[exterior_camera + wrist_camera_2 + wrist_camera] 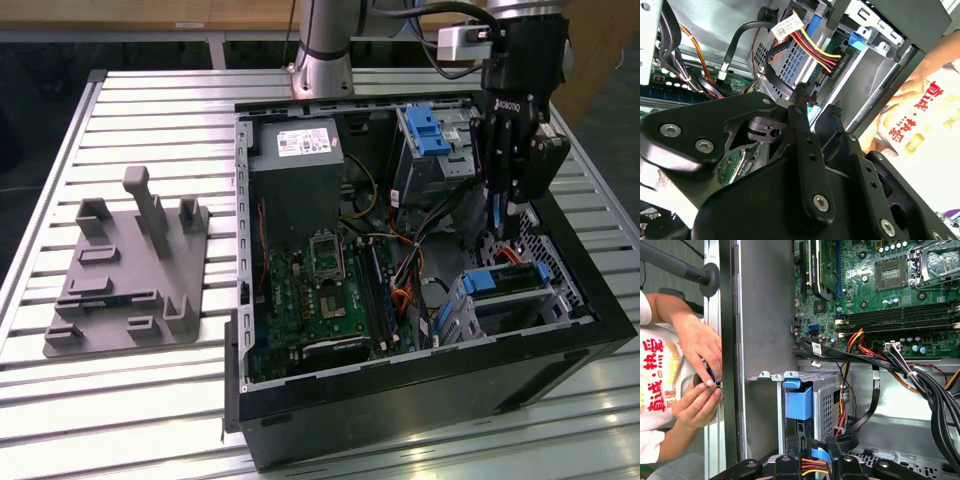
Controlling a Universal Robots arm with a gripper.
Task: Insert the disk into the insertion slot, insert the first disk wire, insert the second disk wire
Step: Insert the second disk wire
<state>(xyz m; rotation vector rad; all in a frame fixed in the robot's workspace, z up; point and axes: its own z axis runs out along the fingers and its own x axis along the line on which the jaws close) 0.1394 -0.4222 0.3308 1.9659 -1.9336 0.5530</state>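
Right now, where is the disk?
The disk sits in the insertion slot, low on the exterior view's right inside the case, just below the pincer.

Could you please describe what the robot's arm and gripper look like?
The arm is a smooth silver-grey tube. The gripper is black and angular, with silver screws, and bears white lettering in the exterior view. A pale box with a black cable sits at the wrist.
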